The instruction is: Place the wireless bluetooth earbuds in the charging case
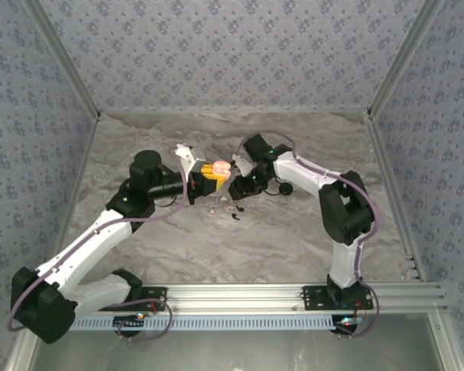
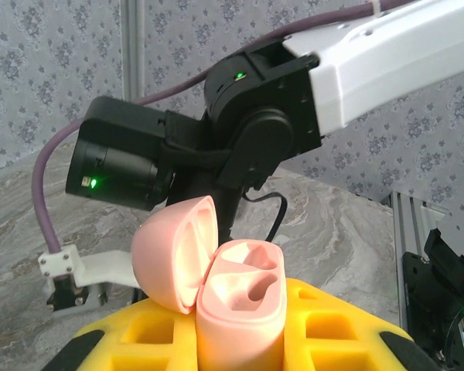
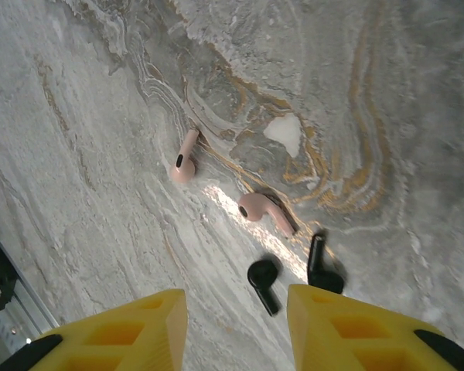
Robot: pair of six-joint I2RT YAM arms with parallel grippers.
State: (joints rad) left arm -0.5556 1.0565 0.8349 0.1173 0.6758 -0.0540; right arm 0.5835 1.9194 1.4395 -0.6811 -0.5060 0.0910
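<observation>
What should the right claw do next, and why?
Probably lower the right claw onto the nearer pink earbud and close on it. The left claw holds the pink charging case with its lid open and wells apparently empty, while both pink earbuds lie loose on the table, and the right claw is open above them.

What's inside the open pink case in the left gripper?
Two empty moulded wells show in the pink charging case. Their depths are shadowed; the left gripper hides its lower body.
</observation>
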